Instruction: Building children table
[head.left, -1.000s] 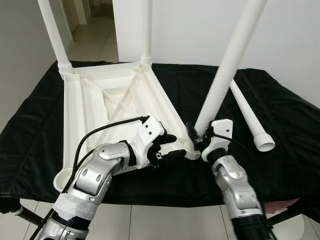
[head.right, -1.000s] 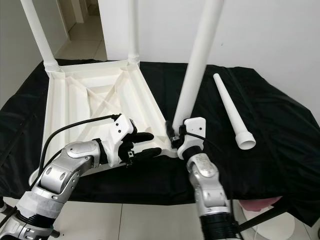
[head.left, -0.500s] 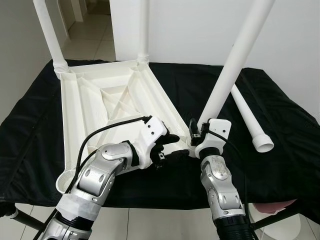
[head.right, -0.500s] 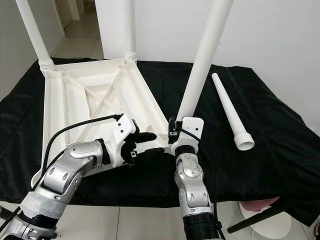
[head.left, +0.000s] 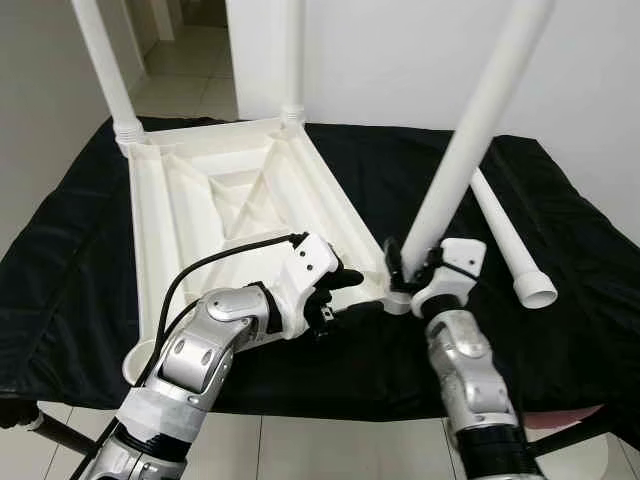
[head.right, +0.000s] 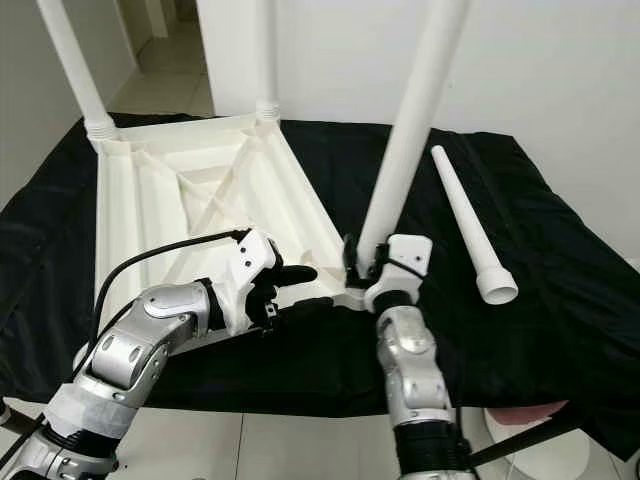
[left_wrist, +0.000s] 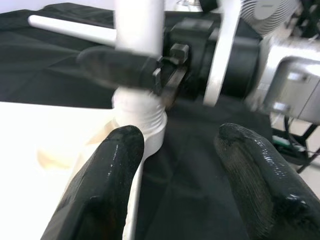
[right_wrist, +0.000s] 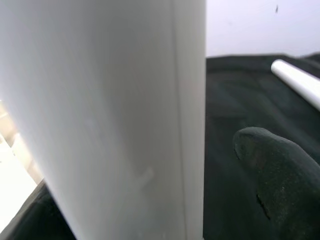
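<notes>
— supporting surface? 
— a table draped in a black cloth (head.left: 90, 250); the cloth hangs over the near edge, above a pale tiled floor (head.left: 300, 450).
— items resting directly on it? 
— one white children's table top (head.left: 215, 200), upside down, ribbed underside up, on the left half. one loose white leg (head.left: 510, 240), lying flat on the right half, wider end nearer the camera, well apart from the top.

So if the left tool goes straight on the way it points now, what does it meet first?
Most likely the threaded base of the leaning table leg at the tabletop's near corner, where the right tool is open around it. The left tool is open, and depth is hard to judge.
</notes>
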